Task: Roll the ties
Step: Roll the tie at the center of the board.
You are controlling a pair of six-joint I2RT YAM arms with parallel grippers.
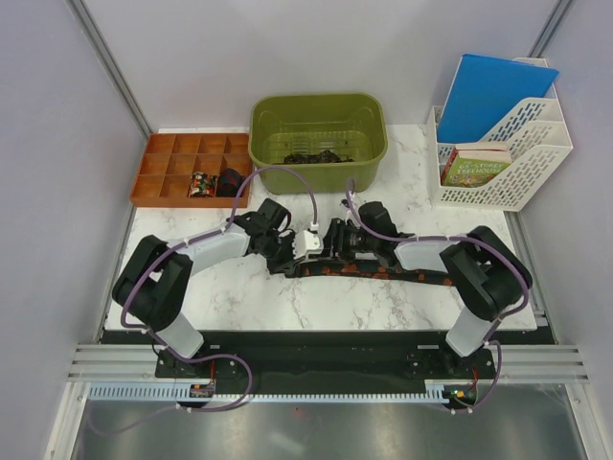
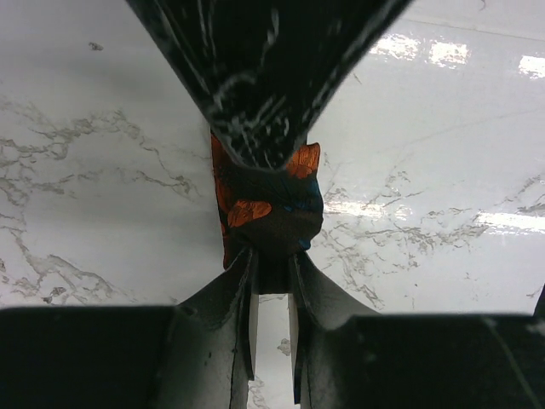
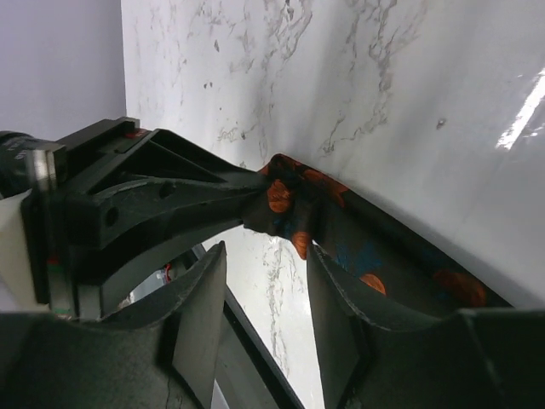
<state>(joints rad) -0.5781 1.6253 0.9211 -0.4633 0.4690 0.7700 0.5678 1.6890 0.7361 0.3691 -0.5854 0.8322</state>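
Note:
One tie (image 1: 383, 273), black with orange blotches, lies flat across the middle of the table. Its left end is curled into a small roll (image 2: 271, 209). My left gripper (image 2: 272, 260) is shut on that roll, pinching it between both fingertips. In the right wrist view the roll (image 3: 294, 204) sits just past the tips of my right gripper (image 3: 264, 250), which is open with nothing between its fingers. The flat strip (image 3: 409, 268) runs along its right finger. From above, the left gripper (image 1: 295, 261) and right gripper (image 1: 330, 249) meet at the tie's left end.
A green bin (image 1: 369, 120) at the back holds several more ties (image 1: 316, 155). An orange compartment tray (image 1: 163, 168) at the back left holds two rolled ties (image 1: 215, 183). A white file rack (image 1: 517, 158) with a blue folder and a book stands at the back right.

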